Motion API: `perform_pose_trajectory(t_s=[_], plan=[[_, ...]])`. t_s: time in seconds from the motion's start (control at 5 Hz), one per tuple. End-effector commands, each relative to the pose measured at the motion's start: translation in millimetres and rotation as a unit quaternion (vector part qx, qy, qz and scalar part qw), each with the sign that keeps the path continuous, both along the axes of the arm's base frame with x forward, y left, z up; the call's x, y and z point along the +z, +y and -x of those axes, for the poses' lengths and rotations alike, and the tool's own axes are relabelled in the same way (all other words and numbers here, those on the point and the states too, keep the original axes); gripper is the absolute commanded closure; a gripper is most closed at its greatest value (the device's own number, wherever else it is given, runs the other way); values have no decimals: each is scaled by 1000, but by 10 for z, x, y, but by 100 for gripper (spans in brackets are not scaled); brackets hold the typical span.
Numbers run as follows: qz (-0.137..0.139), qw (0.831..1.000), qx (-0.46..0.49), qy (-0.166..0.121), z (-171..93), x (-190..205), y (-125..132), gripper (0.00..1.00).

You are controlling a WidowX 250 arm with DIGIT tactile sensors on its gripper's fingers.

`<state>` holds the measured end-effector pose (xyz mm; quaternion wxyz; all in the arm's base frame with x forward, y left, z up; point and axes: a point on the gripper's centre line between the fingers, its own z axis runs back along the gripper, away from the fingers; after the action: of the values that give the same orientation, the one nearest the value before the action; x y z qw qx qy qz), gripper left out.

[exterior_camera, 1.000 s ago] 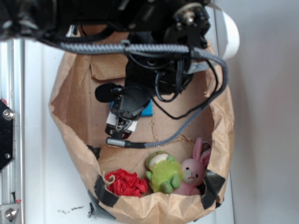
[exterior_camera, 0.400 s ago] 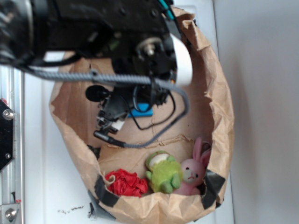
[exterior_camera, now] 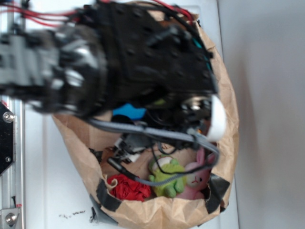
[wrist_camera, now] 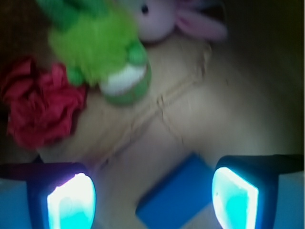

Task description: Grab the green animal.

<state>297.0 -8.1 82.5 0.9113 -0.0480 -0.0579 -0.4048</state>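
from my remote seat, the wrist view shows my gripper (wrist_camera: 152, 193) spread wide, its two glowing fingers (wrist_camera: 71, 200) at the bottom corners with nothing between them but the brown paper floor of the bag (exterior_camera: 224, 114) and a blue block (wrist_camera: 174, 195) lying flat just inside the right finger. the green animal (wrist_camera: 102, 45) lies well ahead of the fingers, toward the upper left of that view, its pale face turned toward the camera, apart from the pincer and untouched. a red wrinkly ball (wrist_camera: 40, 105) sits just beside it on the left, and a pink bunny (wrist_camera: 167, 19) rests against its far side. in the exterior view the blurred black arm (exterior_camera: 119, 62) fills the bag's mouth; the frog (exterior_camera: 167, 175) lies near the bag's front wall, between the red ball (exterior_camera: 127, 187) and the bunny (exterior_camera: 198, 179).
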Motion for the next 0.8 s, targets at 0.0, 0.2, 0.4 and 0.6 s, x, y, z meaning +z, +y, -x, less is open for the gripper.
perform_pose_trajectory(t_s=[0.0,0.2,0.4,0.6], plan=[[57,995,-44,-65,-140,243,-406,0],[79,992,-30,-93,-91,273,-550,0],[110,988,-55,-90,-19,277,-527,0],[110,988,-55,-90,-19,277,-527,0]])
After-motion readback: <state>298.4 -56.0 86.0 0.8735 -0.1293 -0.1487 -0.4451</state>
